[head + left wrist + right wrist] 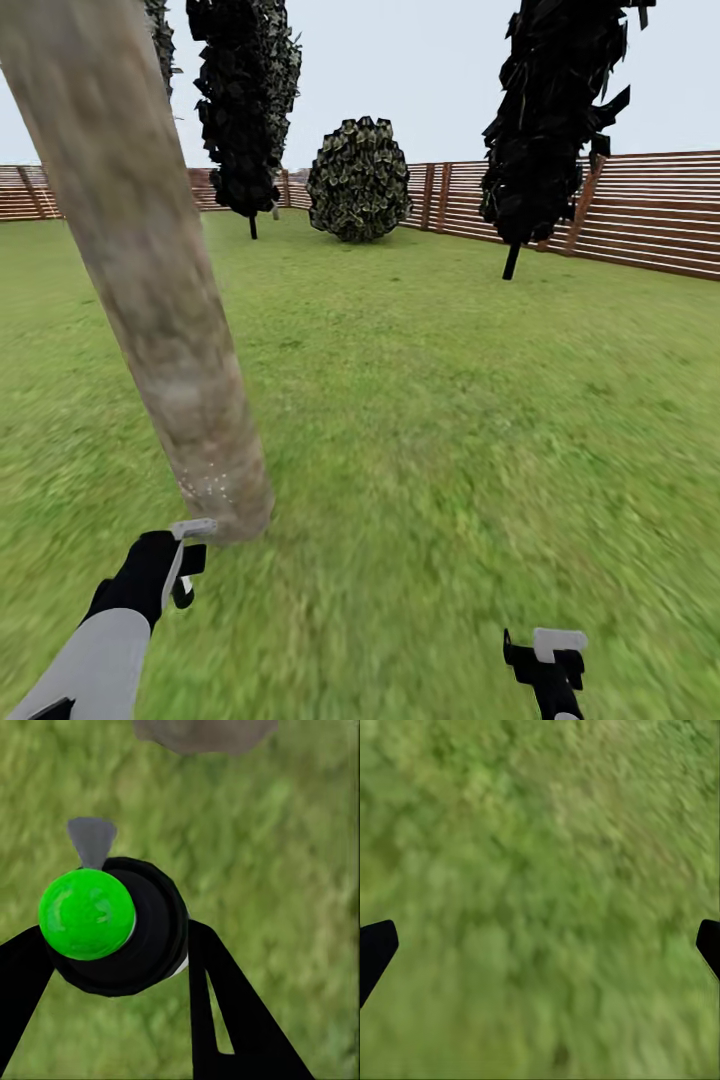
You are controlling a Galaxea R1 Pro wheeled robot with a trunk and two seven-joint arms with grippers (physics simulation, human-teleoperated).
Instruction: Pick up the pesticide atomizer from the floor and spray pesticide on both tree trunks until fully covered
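A thick, mottled grey-brown tree trunk (140, 270) slants across the left of the head view and meets the lawn just ahead of my left arm. Fine white specks dot its base (215, 490). My left gripper (165, 580) is shut on the pesticide atomizer (190, 545), whose light-grey nozzle (193, 527) points at the trunk's foot from very close. In the left wrist view the dark round bottle (150, 937) carries a bright green ball (86, 913) and sits between the black fingers (225, 1005). The grey nozzle (91, 840) faces the trunk base (202, 731). My right gripper (545, 655) hangs open over grass.
Green lawn (450, 400) stretches ahead and to the right. Two dark columnar trees (245, 110) (555, 120) and a round bush (358, 180) stand at the far end. Behind them runs a brown slatted fence (650, 210).
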